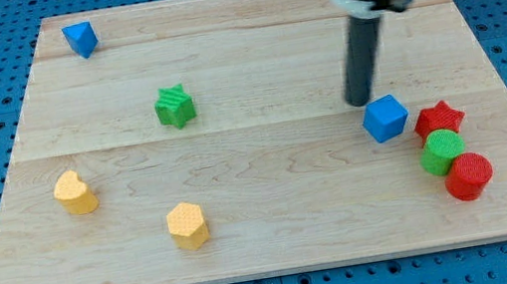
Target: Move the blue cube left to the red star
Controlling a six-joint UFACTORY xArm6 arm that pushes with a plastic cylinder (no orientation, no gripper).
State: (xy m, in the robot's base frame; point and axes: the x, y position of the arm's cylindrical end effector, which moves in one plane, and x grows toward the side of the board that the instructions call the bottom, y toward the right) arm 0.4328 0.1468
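The blue cube [386, 118] sits on the wooden board at the view's right, just left of the red star [440, 119], with a narrow gap between them. My tip [359, 101] rests on the board just above and to the left of the blue cube, close to its upper left corner.
A green cylinder [442, 151] and a red cylinder [468, 175] lie below the red star. A green star [174, 106] is at centre left. A blue triangular block [80, 39] is at top left. Two yellow blocks [75, 192] [187, 224] sit at lower left.
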